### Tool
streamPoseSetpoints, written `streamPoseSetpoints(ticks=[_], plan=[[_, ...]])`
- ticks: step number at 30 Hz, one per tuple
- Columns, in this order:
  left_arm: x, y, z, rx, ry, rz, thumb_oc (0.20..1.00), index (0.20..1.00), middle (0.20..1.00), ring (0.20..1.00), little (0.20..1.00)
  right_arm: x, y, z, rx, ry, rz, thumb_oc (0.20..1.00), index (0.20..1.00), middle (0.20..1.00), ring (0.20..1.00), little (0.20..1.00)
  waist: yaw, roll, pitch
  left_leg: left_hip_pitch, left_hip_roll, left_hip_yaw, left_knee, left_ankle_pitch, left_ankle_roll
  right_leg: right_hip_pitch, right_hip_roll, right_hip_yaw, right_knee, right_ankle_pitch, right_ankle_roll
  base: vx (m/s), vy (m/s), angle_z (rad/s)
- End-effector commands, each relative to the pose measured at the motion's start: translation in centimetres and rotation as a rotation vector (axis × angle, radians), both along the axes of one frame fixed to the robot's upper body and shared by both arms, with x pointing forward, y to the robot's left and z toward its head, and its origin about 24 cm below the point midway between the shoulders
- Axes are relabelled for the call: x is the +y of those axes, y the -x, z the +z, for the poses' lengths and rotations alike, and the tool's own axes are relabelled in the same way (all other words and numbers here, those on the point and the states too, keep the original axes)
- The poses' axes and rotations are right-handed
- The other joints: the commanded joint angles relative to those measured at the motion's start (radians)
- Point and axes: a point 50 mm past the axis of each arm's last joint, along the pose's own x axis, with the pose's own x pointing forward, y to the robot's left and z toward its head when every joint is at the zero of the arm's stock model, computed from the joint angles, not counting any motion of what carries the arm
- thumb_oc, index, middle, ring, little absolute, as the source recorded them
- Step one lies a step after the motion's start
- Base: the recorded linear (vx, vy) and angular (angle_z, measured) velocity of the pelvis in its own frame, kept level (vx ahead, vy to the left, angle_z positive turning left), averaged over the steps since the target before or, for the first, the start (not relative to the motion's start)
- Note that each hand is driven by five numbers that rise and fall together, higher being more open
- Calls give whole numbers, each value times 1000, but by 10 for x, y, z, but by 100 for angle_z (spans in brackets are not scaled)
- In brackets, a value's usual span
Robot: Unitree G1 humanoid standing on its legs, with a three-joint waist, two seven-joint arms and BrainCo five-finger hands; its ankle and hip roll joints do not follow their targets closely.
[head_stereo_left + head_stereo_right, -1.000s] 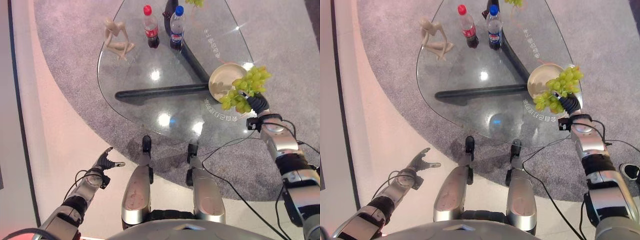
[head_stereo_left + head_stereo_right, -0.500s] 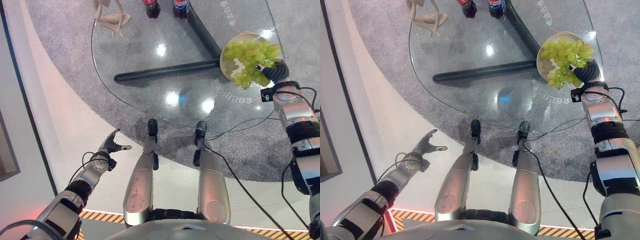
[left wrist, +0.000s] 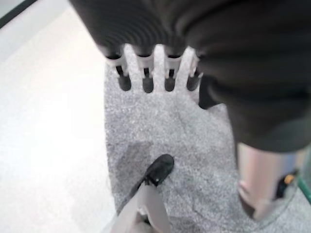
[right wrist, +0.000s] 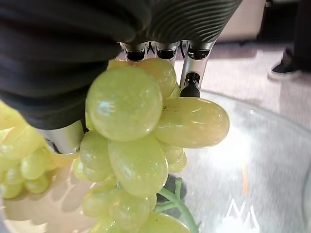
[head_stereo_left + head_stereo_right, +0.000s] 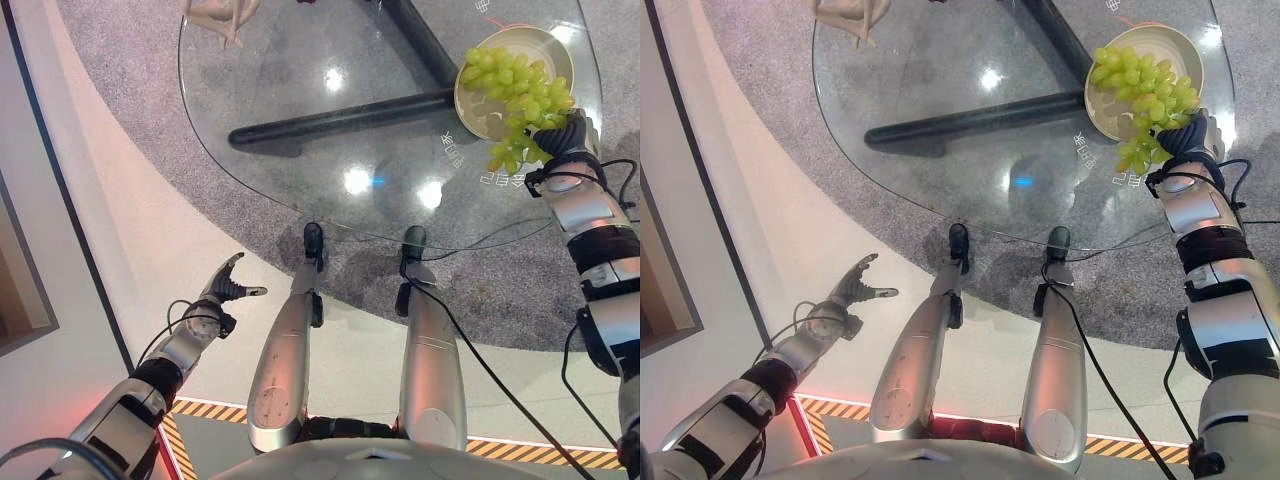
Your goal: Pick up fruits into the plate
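Observation:
A bunch of green grapes (image 5: 515, 88) lies across the near side of the cream plate (image 5: 522, 38) at the right edge of the glass table; some grapes trail over the rim toward my right hand (image 5: 566, 130). In the right wrist view my right hand (image 4: 192, 63) is curled round the grapes (image 4: 131, 145), just above the plate (image 4: 24, 216). My left hand (image 5: 226, 290) hangs open over the pale floor at the lower left, away from the table; its straight fingers (image 3: 146, 77) point at the carpet.
The round glass table (image 5: 330, 150) has a dark leg bar (image 5: 340, 118) beneath it and a beige figurine (image 5: 215, 15) at its far left. Grey carpet (image 5: 130, 110) lies under the table. A person's shoe (image 4: 284, 70) stands beyond the table.
The camera has tilted, so the whole picture shifted. My right hand has carried the grapes from the plate's near right rim to over the plate. The left hand has stayed put.

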Motion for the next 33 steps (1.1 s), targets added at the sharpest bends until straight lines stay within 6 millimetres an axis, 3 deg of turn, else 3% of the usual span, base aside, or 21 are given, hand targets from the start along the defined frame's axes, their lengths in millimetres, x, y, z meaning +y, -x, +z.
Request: streamPoseSetpoints(ticks=[1,3,4,5,27,33], plan=[[-15,7,-8,9,51,-9,1000,1000,1000,1000,1000,-10,6,36,-118,170,-111,200,200,200,200,200,0,59,-35,-29,-88,-4,157,-182,43,37,71,-80,-39,-34,-37,0,0,0],[-16,7,-9,8,54,-10,1000,1000,1000,1000,1000,-9,6,40,-141,177,-127,200,200,200,200,200,1,60,-35,-35,-89,-5,159,-182,43,31,70,-80,-36,-34,-36,-10,18,3],[-17,7,-9,9,56,-10,1000,1000,1000,1000,1000,-9,6,40,-148,179,-134,464,464,464,464,464,2,60,-35,-35,-89,-4,159,-181,44,31,70,-80,-36,-33,-36,0,0,0],[-17,7,-9,12,58,-10,1000,1000,1000,1000,1000,-8,6,40,-159,182,-141,1000,1000,1000,1000,1000,2,60,-35,-35,-90,-4,159,-181,44,31,71,-80,-36,-33,-36,0,0,0],[-14,10,-12,37,75,-1,1000,1000,1000,1000,1000,8,6,50,-297,215,-81,1000,1000,1000,1000,1000,0,34,-35,14,-85,-1,153,-192,49,75,81,-83,-35,-39,-38,0,0,0],[-8,15,-17,59,79,20,1000,1000,1000,1000,1000,18,8,39,-339,148,-9,1000,1000,1000,1000,1000,-6,9,-35,68,-75,-1,144,-201,49,128,89,-84,-38,-48,-42,0,0,0]])
